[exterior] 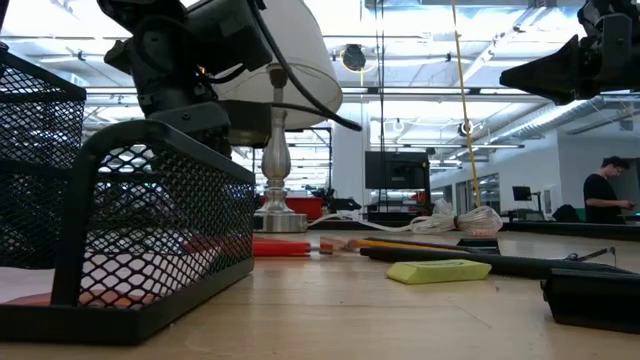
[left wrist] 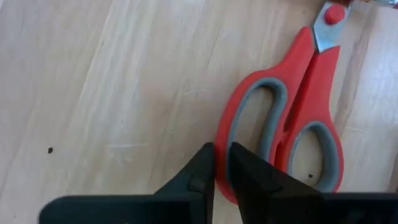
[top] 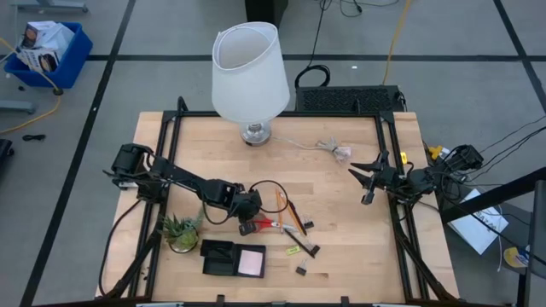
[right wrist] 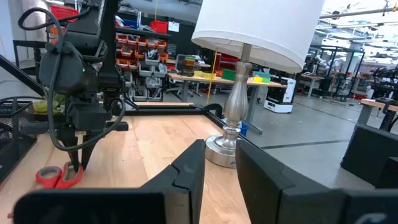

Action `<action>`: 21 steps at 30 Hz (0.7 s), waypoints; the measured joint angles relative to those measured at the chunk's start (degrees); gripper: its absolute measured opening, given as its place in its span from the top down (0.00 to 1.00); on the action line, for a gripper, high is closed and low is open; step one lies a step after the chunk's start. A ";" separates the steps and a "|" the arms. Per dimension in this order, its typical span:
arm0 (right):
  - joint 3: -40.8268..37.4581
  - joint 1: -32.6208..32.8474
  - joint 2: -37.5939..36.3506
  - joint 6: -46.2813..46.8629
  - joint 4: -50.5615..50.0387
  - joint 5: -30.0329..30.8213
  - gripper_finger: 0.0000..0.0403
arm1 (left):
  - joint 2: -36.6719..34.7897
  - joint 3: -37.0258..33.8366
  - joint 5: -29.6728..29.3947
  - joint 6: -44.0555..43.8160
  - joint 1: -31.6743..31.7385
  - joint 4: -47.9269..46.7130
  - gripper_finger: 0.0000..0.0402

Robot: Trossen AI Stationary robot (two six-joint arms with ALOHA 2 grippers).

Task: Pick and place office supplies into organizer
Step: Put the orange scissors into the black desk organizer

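The red-handled scissors [top: 262, 225] lie flat on the wood table, right of the plant; their handles fill the left wrist view [left wrist: 292, 118]. My left gripper [top: 248, 225] stands over the handles, pointing down, shut on one loop [right wrist: 59, 175]. The black mesh organizer [top: 220, 257] sits at the near edge with the pink sticky-note pad [top: 252, 262] in its right compartment. Orange and dark pencils [top: 291, 214], a black pen [top: 304, 244] and small binder clips [top: 308, 225] lie right of the scissors. My right gripper [top: 367, 184] hovers mostly shut at the table's right side. My left gripper pinches the outer rim of one scissors handle loop [left wrist: 222, 146] between its two fingertips [left wrist: 202, 168], coming from above and pointing down. The scissors lie flat on the table.
A white-shaded lamp [top: 250, 77] stands at the far middle, with a pale coiled cable [top: 334, 150] to its right. The potted plant [top: 181, 230] is just left of the organizer. A yellow-green eraser-like piece [exterior: 438, 271] lies near the pen. Bare wood lies between the arms.
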 joint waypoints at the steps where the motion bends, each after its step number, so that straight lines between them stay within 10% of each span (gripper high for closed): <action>1: 0.00 0.00 0.00 0.00 0.00 0.00 0.80 | -0.40 -0.08 0.02 -0.31 -0.10 -0.08 0.86; 21: 0.00 -0.02 0.00 0.00 0.32 0.00 0.79 | -18.63 -0.11 -2.31 -0.85 -2.41 -6.70 0.95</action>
